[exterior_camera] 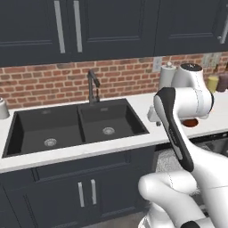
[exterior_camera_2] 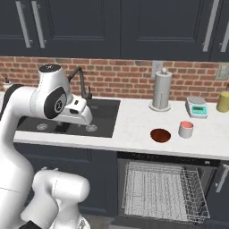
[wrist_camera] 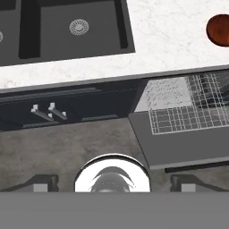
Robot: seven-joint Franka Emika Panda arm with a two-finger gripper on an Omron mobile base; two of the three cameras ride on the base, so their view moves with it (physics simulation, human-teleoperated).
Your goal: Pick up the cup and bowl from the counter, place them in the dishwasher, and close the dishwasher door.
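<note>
One glossy reddish-brown bowl (exterior_camera_2: 160, 135) and one short pale cup (exterior_camera_2: 185, 129) with a salmon rim sit just apart on the white, faintly marbled counter (exterior_camera_2: 134, 120), right of a black double sink (exterior_camera_2: 96, 114) with two round drains. Below them the dishwasher (exterior_camera_2: 163, 188) stands open, its single silver wire-grid rack (exterior_camera_2: 163, 190) pulled out over the flat charcoal dishwasher door (wrist_camera: 188, 145), which lies lowered. The gripper (wrist_camera: 114, 183) hangs released, fingers spread wide and holding nothing, above the mottled stone-look floor (wrist_camera: 67, 147). Behind, one tall grey cylinder (exterior_camera_2: 161, 91) stands on a round base against red brick.
</note>
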